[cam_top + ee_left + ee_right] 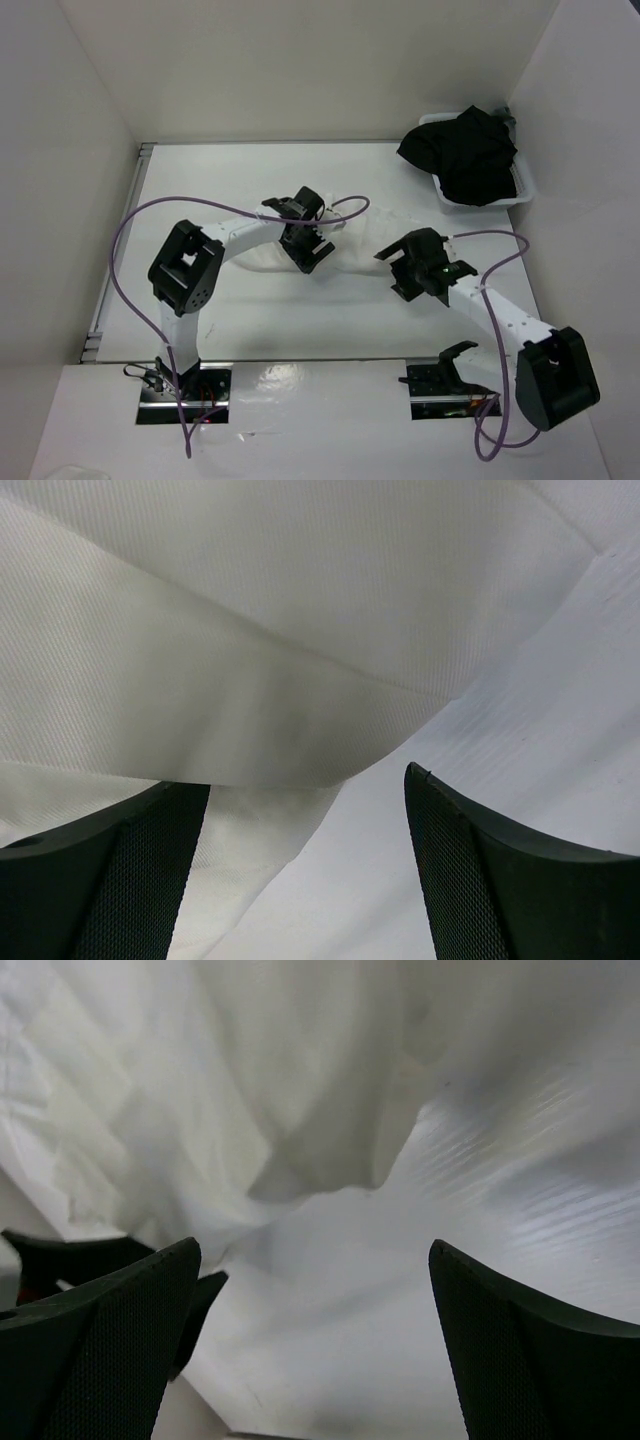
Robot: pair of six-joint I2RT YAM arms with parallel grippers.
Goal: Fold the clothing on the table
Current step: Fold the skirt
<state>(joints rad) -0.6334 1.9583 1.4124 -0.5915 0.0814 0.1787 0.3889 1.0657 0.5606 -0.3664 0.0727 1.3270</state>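
On the large flat white table (330,325), the thin white pleated fabric garment (352,240) lies near the middle. It is bunched into a narrow band with one layer lapped over another, so folding looks begun but untidy and unfinished. The left gripper (300,780) and right gripper (315,1250) hang over its opposite ends, jaws spread wide, gripping nothing.

The clothing (355,240) lies at the centre of the table (300,175). The left gripper (305,250) is over its left part, the right gripper (405,272) at its right end. A tray (526,190) in the far right corner holds another garment (465,155).
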